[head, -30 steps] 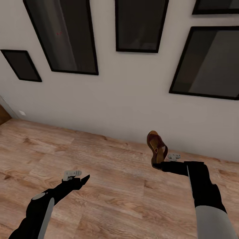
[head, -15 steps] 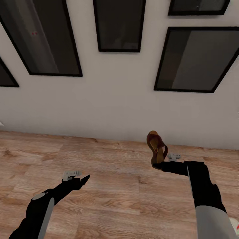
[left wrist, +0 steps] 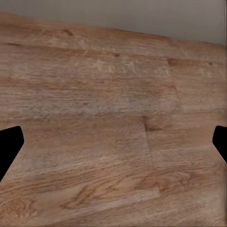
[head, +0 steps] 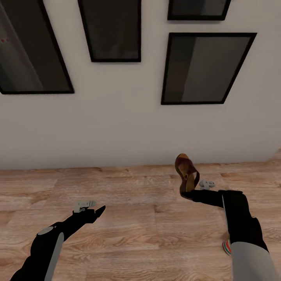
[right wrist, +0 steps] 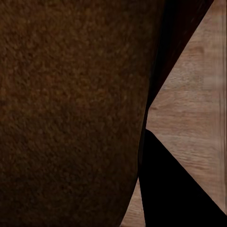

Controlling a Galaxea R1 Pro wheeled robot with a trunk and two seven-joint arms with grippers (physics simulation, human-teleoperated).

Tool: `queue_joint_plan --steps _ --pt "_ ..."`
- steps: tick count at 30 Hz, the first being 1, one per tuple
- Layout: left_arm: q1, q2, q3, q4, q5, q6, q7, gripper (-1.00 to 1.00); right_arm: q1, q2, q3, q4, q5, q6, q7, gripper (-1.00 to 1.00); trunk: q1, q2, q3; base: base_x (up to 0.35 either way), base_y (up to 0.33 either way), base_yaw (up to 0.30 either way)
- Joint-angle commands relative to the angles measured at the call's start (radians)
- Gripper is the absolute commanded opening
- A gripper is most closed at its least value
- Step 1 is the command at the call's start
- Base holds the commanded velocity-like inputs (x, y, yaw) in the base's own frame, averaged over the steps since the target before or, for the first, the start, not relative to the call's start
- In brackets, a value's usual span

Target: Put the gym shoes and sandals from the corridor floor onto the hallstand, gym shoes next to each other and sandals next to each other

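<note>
Robot facing a corridor wall, one sandal held up in its right gripper.

From left: the left gripper (head: 95, 211) hangs low over the floor (head: 128, 234) with nothing between its fingers; in the left wrist view the two dark fingertips (left wrist: 9, 146) sit at opposite edges, spread wide over bare planks (left wrist: 104, 118). Above, dark framed pictures (head: 205, 68) hang on the pale wall (head: 117, 128). The right gripper (head: 190, 194) is closed on the heel end of a reddish-brown sandal (head: 186, 171), which stands nearly upright above the floor, long axis vertical, toe up and tilted slightly left. In the right wrist view brown leather (right wrist: 71, 113) is too close to read. At the lower right, a shoe (head: 227, 248) with green and red stripes lies on the floor, mostly hidden behind the right arm.
</note>
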Motion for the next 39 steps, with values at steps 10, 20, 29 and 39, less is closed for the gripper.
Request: queue_joint_plan --steps 10,20,29,39 --pt "0.000 0.000 0.000 0.000 0.000 0.000 0.000 1.00 0.000 0.000 -0.151 0.000 -0.005 0.004 -0.003 -1.00 0.000 0.000 0.002 0.000 0.002 -0.300" --pt "0.000 0.000 0.000 0.000 0.000 0.000 0.000 1.00 0.000 0.000 -0.162 0.000 -0.005 0.004 -0.003 -1.00 0.000 0.000 0.003 0.000 0.000 -0.300" --pt "0.000 0.000 0.000 0.000 0.000 0.000 0.000 1.00 0.000 0.000 -0.163 0.000 -0.004 0.004 -0.004 -1.00 0.000 0.000 0.005 0.000 0.000 -0.300" --pt "0.000 0.000 0.000 0.000 0.000 0.000 -0.001 1.00 0.000 0.000 -0.164 0.001 -0.004 0.004 -0.004 -1.00 0.000 0.000 0.012 0.000 0.000 -0.300"
